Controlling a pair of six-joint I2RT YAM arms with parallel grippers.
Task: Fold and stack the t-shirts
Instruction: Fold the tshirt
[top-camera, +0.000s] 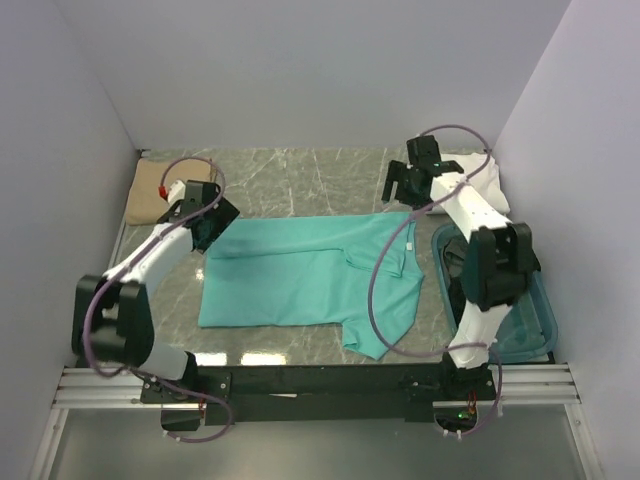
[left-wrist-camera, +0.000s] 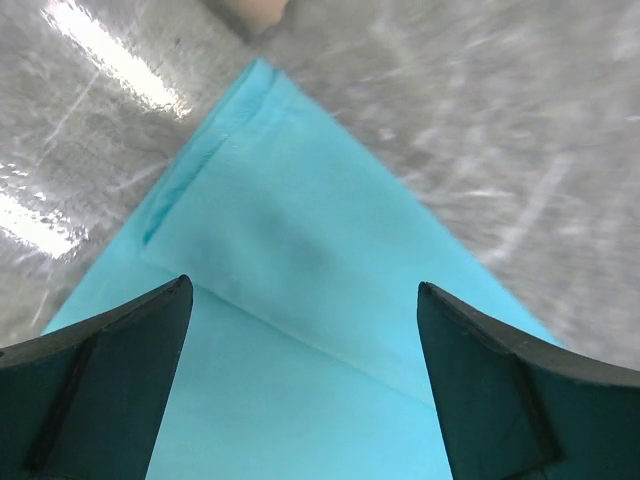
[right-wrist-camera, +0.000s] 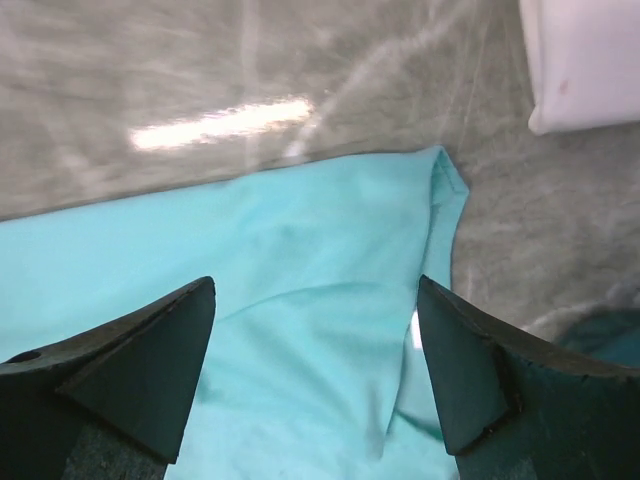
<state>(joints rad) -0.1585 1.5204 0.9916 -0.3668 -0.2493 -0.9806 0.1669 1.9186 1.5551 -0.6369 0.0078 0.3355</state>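
**A:** Give me the rundown, biggest stuff first?

**B:** Sure. The grey marble tabletop (top-camera: 300, 180) runs under both your arms. The big item on it is the teal t-shirt (top-camera: 300, 275), laid out mostly flat with a few creases. Its far-left corner sits right below your left tool (top-camera: 212, 225). Its far-right corner lies just on the near side of your right tool (top-camera: 405, 185).

**A:** And the tub?

**B:** The blue-green tub (top-camera: 530, 335) is well back from your right tool, down alongside that arm's lower links. It's just beside the teal shirt's right edge.

**A:** Other shirts?

**B:** The white t-shirt (top-camera: 492, 185) is bunched just off your right tool's outer side, in the far corner. The tan t-shirt (top-camera: 150, 190) is just past your left tool, also on its outer side, against the wall.

**A:** Either tool holding anything?

**B:** Nope. Your left tool's jaws are spread wide, and its wrist view shows a folded teal corner in the gap with nothing pinched. Your right tool is spread wide too, with teal cloth below the gap and the white shirt ahead and to its right. Neither one is actually touching the fabric.
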